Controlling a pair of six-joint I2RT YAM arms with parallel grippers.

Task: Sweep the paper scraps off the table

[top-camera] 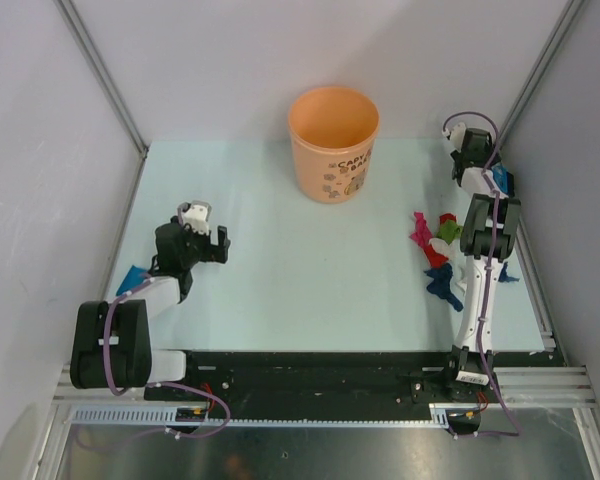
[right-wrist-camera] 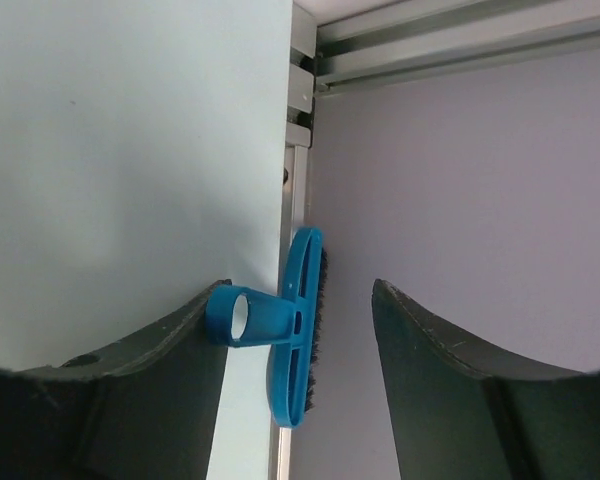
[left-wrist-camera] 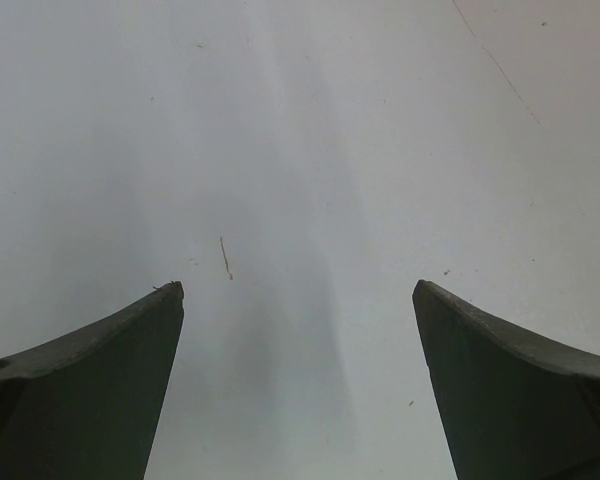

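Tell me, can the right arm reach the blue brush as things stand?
Probably yes. The right gripper is open and the blue brush sits between its fingers at the table edge; nothing appears to block it.

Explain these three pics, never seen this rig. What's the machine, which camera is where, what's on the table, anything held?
Two robot arms are bolted at the near edge of a pale green table. The wide picture looks down from above; the other two come from wrist cameras, each arm's dark fingers at the bottom. On the table: an orange bucket, coloured paper scraps beside the right arm, something blue half hidden under the left arm. The left gripper is open over bare table. The right gripper is open around a blue brush at the table's edge; nothing is held.
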